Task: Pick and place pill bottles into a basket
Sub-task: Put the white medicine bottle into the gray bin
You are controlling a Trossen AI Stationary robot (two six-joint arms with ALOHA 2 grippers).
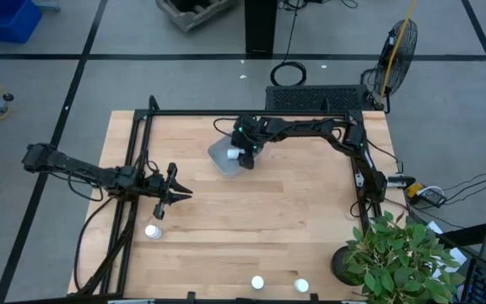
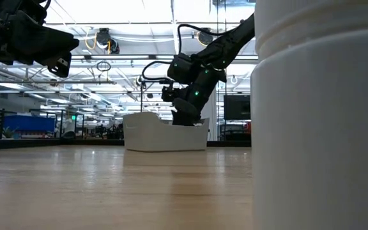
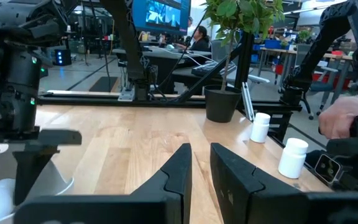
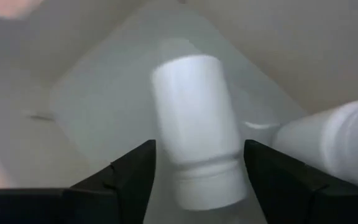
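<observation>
- Right gripper [image 1: 247, 158] is positioned over the basket [image 1: 223, 157], far-centre on the counter [image 1: 294, 211]; in the right wrist view its jaws are seen set apart, with a pill bottle [image 4: 197, 127] between them but not clearly touched, so it is judged about to be gripped.
- A second bottle [image 4: 334, 143] is seen lying just beside it in the basket, at the frame edge.
- Basket is judged to hold two bottles; exact contact with the basket floor cannot be told.
- Three bottles are left on the counter: one near-left [image 1: 152, 230], and two at the near edge, centre [image 1: 257, 283] and just right of it [image 1: 301, 286].
- Left gripper [image 1: 178, 191] is held well above the left side of the counter, just far of the near-left bottle; jaws are seen nearly together with a narrow gap, nothing held.
- Progress judged: roughly two of five placed, three picks remaining.
- A potted plant [image 1: 399, 253] stands at the near-right corner, well apart from the bottles.
</observation>
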